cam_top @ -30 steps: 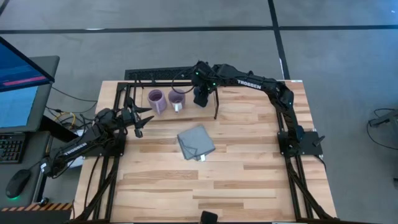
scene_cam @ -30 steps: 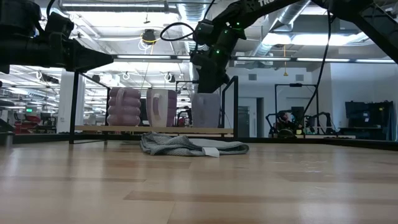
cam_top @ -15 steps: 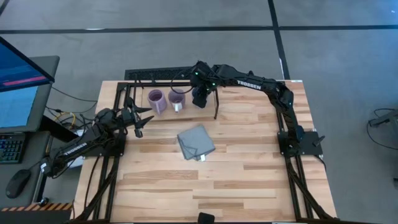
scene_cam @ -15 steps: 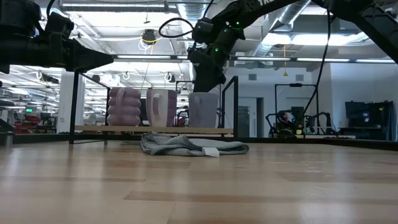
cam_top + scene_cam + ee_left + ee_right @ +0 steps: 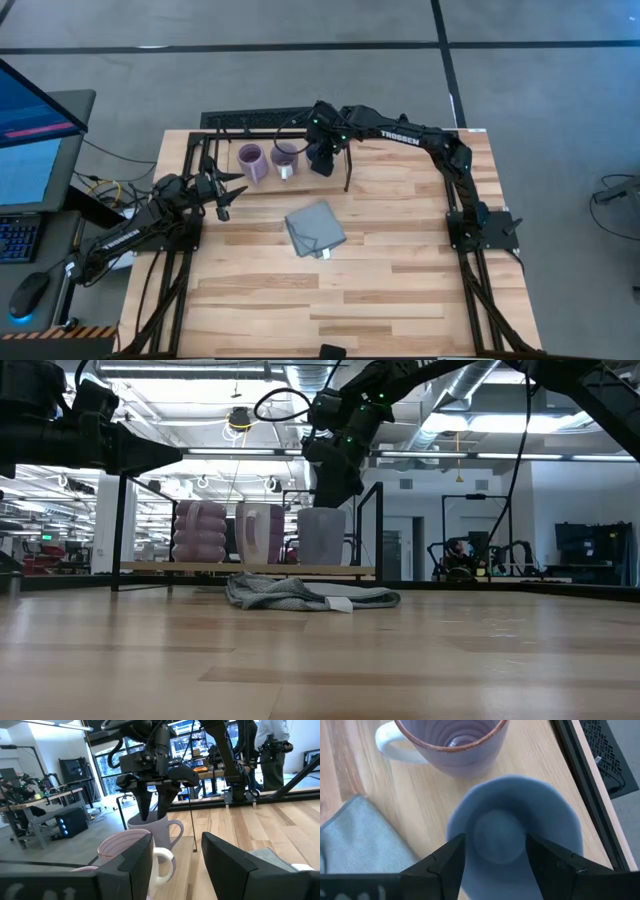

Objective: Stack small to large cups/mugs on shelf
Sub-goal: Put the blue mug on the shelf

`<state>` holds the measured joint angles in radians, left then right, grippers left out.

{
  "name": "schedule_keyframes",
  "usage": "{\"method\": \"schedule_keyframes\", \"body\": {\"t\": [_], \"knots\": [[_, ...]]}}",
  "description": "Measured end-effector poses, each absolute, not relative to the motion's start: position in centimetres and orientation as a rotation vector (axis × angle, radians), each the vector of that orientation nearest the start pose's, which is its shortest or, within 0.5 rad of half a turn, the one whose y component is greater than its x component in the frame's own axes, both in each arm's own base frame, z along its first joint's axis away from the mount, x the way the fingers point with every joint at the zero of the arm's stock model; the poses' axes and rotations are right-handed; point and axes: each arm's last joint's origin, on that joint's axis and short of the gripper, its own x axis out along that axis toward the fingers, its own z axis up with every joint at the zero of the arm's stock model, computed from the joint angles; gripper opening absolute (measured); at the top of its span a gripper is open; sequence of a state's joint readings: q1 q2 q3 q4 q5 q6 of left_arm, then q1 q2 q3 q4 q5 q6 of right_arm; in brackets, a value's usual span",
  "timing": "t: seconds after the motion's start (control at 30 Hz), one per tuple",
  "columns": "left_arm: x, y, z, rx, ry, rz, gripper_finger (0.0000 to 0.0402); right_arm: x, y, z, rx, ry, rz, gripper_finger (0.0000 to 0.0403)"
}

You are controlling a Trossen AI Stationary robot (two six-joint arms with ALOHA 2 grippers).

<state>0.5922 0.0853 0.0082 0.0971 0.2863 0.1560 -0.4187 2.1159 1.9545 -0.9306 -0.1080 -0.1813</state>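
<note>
Three mugs (image 5: 268, 533) on shelf (image 5: 245, 569)

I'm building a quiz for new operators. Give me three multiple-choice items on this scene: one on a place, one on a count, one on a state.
1. Where does the grey cloth lie?
A. on the shelf
B. on the tabletop beside the shelf
C. in the left gripper

2. How many mugs stand in a row at the shelf?
A. one
B. two
C. three

3. What is the right gripper doing?
A. reaching into the blue-grey mug
B. hanging empty
C. gripping the cloth

Key: B, the cloth rests on the tabletop, off the shelf. C, light purple mug, darker purple mug and blue-grey mug. A, the right gripper has its fingers part open inside that mug's mouth.
</note>
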Motion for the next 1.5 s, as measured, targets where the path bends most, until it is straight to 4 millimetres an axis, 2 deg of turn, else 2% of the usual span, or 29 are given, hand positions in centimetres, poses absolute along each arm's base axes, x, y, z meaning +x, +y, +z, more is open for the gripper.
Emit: {"method": "schedule_keyframes", "body": {"t": [0.23, 0.77, 1.5], "knots": [[8.9, 5.0, 16.9, 0.163, 0.006, 0.307, 0.0162, 41.5, -18.3, 26.4, 0.118, 1.063, -0.186, 0.023], [8.9, 5.0, 16.9, 0.162, 0.006, 0.307, 0.0162, 41.0, -20.1, 26.5, 0.12, 1.049, -0.296, 0.023], [8.9, 5.0, 16.9, 0.153, 0.001, 0.308, 0.0162, 40.9, -20.2, 26.5, 0.099, 1.059, -0.333, 0.023]]}}
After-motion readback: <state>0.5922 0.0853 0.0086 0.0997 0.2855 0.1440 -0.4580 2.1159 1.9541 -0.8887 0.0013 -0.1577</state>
